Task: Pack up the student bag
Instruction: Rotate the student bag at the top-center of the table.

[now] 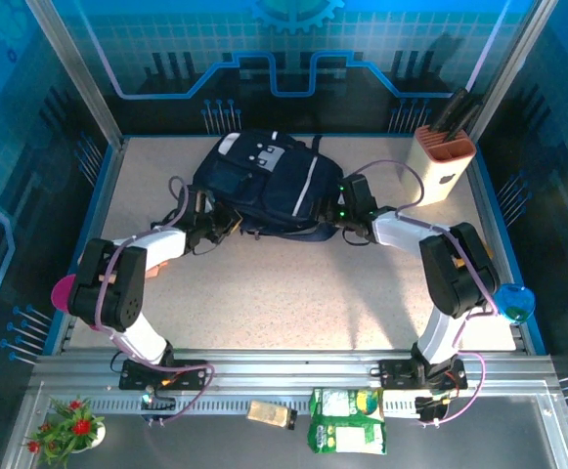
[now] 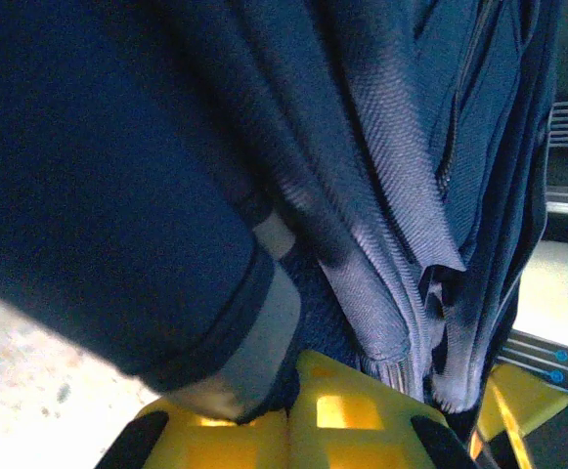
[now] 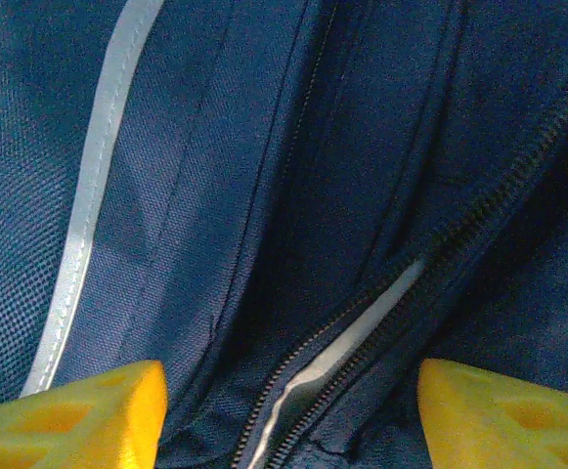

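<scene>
The student bag (image 1: 259, 181), dark navy with thin white stripes and a grey-white patch, lies at the back middle of the table. My left gripper (image 1: 227, 223) is at its near left corner. In the left wrist view that gripper (image 2: 293, 391) is shut, with a fold of the student bag's fabric (image 2: 303, 322) pinched between its yellow fingers. My right gripper (image 1: 334, 210) is against the bag's near right side. In the right wrist view it (image 3: 293, 401) stands open, its fingers (image 3: 98, 410) spread to either side of a partly open zipper (image 3: 362, 322) on the student bag (image 3: 196, 195).
A beige holder with dark handles (image 1: 443, 161) stands at the back right. A pink object (image 1: 64, 291) sits at the left edge and a blue-green ball (image 1: 514, 301) at the right. Green packets (image 1: 347, 420), a small brown item (image 1: 272, 414) and a flower pot (image 1: 68, 425) lie on the front shelf.
</scene>
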Controlling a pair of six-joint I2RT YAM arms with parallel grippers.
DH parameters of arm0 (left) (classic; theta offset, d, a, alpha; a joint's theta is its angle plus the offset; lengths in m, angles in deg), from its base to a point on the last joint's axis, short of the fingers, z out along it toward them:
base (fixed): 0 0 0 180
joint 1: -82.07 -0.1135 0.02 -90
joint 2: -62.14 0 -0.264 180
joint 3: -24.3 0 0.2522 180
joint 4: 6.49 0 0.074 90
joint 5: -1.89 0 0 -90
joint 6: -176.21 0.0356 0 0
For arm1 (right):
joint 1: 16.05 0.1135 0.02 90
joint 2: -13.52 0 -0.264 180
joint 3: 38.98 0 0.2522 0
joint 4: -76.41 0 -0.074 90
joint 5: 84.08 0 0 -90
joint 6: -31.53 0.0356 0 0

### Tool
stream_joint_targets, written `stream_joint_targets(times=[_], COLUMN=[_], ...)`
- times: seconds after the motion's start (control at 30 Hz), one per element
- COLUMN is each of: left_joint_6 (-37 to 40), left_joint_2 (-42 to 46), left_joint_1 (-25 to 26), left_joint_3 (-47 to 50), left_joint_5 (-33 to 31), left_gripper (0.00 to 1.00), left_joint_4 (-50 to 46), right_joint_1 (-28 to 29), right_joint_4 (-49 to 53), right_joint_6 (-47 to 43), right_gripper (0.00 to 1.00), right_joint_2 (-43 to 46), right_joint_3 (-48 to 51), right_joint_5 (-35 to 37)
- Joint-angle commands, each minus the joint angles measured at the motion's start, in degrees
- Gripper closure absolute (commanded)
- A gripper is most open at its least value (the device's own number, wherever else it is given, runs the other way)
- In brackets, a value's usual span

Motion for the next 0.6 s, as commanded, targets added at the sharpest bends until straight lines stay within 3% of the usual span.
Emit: stream_joint_targets(times=[0.0,0.1,0.27,0.43,0.57], left_joint_6=[-1.0,-1.0,-1.0,-0.4,0.3], left_joint_2=[2.6,2.3,2.1,2.2,2.7], left_joint_1=[3.2,4.4,5.5,5.8,5.8], left_joint_3=[0.2,0.1,-0.3,-0.3,-0.2], left_joint_5=[2.4,1.6,1.4,2.7,4.1], left_gripper=[1.0,1.0,1.0,1.0,1.0], left_joint_4=[0.9,1.2,2.6,2.8,3.0], right_joint_1=[1.1,2.1,8.9,21.6,27.6], right_joint_4=[2.3,7.5,11.8,11.4,9.7], right_joint_6=[-5.0,-6.0,-9.5,-10.3,-7.9], right_gripper=[0.26,0.18,0.2,0.25,0.36], right_joint_2=[5.8,11.4,16.5,12.1,4.6], right_joint_3=[0.7,2.4,4.0,0.6,-4.4], right_joint_5=[4.2,9.1,13.7,19.8,21.3])
